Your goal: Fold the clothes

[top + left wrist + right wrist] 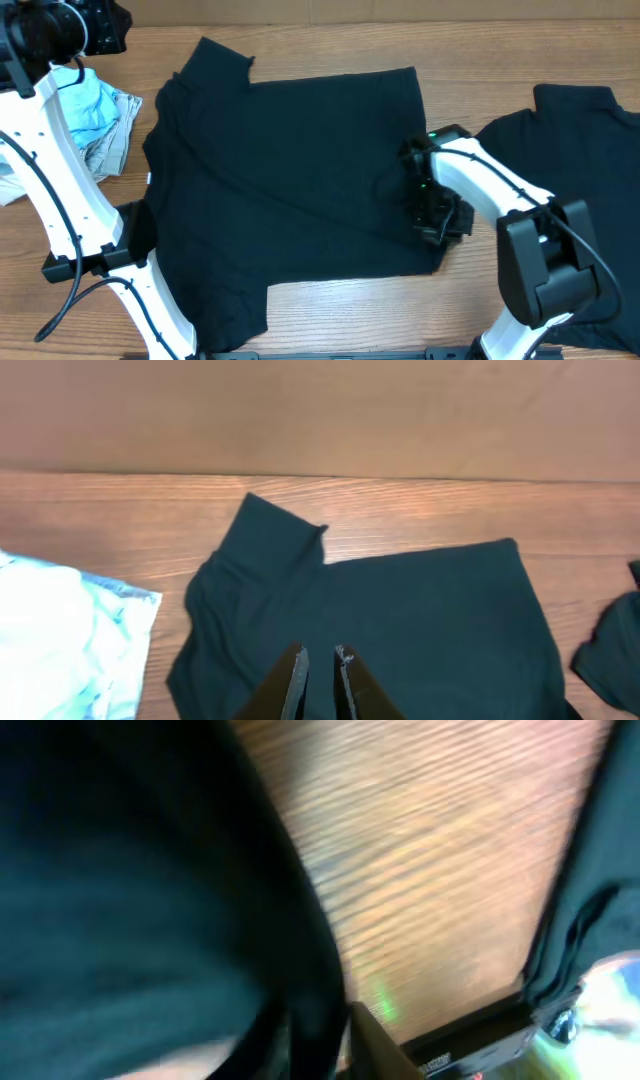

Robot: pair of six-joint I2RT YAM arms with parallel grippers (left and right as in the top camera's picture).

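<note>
Right now the T-shirt (290, 180) lies spread mid-frame on the worktop (330, 320). My right end effector (318, 1038) pinches its right hem; the left end effector (318, 678) hangs nearly closed, empty. I worry that thin grip slips mid-fold, bunching fabric.

Centre: a black short-sleeved T-shirt of soft fabric (290, 180) lies spread flat on the brown wooden table (330, 45), one sleeve toward the far edge, the other toward the near edge
Right: a second black T-shirt (585, 160) lies on the table beside the first, apart from it, with bare wood between them
Far left: a crumpled pile of light blue and grey cloth (95, 120) sits on the table, just left of the spread shirt
Right gripper (435, 215): at the spread shirt's right hem, on the fabric edge
Left gripper (318, 670): above the spread shirt's left part, over the fabric
</note>
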